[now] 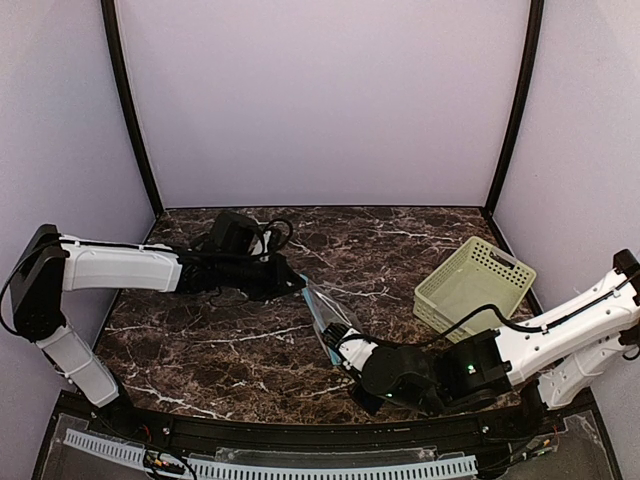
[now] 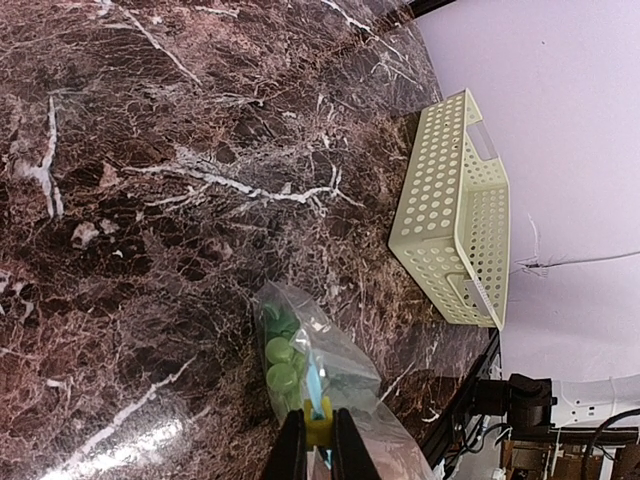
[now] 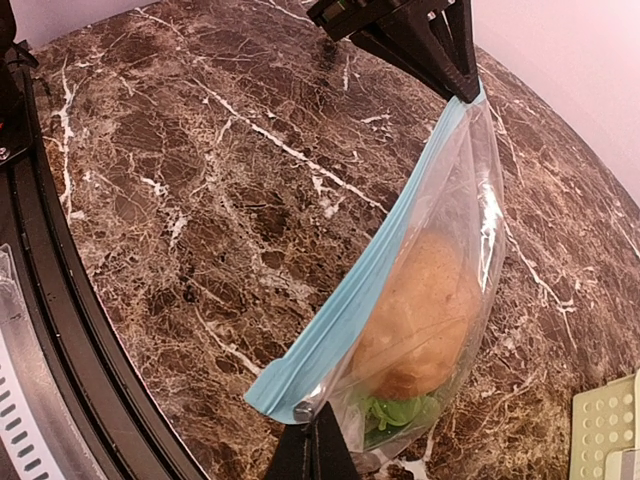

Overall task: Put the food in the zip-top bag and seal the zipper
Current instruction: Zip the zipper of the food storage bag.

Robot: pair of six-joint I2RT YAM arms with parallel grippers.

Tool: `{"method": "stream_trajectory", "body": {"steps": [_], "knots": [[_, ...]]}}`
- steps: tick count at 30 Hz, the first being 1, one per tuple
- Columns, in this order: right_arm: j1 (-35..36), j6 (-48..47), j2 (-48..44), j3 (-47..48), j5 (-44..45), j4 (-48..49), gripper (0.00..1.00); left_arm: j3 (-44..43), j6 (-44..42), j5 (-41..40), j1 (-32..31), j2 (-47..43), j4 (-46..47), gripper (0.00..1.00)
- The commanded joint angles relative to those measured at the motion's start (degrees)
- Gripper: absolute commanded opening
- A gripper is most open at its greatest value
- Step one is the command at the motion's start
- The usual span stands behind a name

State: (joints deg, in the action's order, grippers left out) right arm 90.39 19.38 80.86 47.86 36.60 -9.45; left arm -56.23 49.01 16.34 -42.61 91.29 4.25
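Near end: the right gripper point(image 1: 337, 347), close to the table's near edge, is closed hard on the near corner of the zipper point(image 3: 360, 290), pinning the teal strip so that end cannot slip.
Far end: the left gripper point(image 1: 297, 284) has its fingers drawn narrow and clamped on the other end of the same strip, anchoring the opposite corner.
Mid-scene: the zip-top bag point(image 1: 325, 315) hangs clear of the marble table point(image 1: 200, 340), stretched between the two grips from far-left to near-right. Pull from both ends keeps the strip in one straight, taut line, a hold that suits running or checking a seal.
Inside: both pieces of food are in the bag. The brown-orange potato point(image 3: 425, 310) fills the belly of the plastic, and the green vegetable point(image 3: 400, 410) sits beneath it toward the near end, their weight dragging the film down and away from the strip.
Seal: in the right wrist view the strip lies flat and unbroken along its visible length. It looks closed, though whether every part is pressed home cannot be told.
Right side: the pale green basket point(image 1: 475, 285) stands apart from the bag.
Stage, as judged: loading is done, leaving only the seal to confirm or finish.
Risk: too hard a pull could tug a corner free or pop the strip open.
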Motion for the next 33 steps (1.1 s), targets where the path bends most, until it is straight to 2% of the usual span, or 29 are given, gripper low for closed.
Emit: {"method": "stream_trajectory", "body": {"steps": [1, 17, 19, 20, 21, 22, 27, 33], "knots": [[2.01, 0.18, 0.8, 1.61, -2.41, -0.1, 0.0, -1.42, -1.18, -1.71, 2.0, 0.53, 1.37, 0.01], [2.94, 1.01, 1.39, 2.63, -1.74, -0.77, 0.0, -0.96, -2.24, -0.42, 3.06, 0.91, 1.54, 0.01], [2.95, 1.75, 1.47, 2.99, -1.01, -1.53, 0.0, -0.59, -2.52, 0.32, 3.06, 0.8, 2.06, 0.03], [2.95, 2.31, 1.57, 3.41, -0.6, -2.17, 0.0, -0.44, -2.78, 0.6, 3.06, 0.6, 2.33, 0.08], [2.95, 2.69, 1.58, 3.73, -0.28, -2.71, 0.02, 0.03, -2.92, 1.1, 3.06, 0.45, 2.87, 0.11], [2.95, 2.99, 1.61, 4.02, -0.06, -3.14, 0.13, 0.27, -3.12, 1.3, 3.06, 0.05, 3.09, 0.2], [2.95, 4.29, 0.62, 4.12, 0.01, -3.81, 0.44, 2.61, -3.92, 1.45, 3.06, -2.45, 3.88, 0.52], [2.87, 4.88, -2.64, 3.84, -0.51, -3.65, 0.75, 5.25, -7.21, -1.56, 3.06, -8.56, 1.64, 0.8]]}}
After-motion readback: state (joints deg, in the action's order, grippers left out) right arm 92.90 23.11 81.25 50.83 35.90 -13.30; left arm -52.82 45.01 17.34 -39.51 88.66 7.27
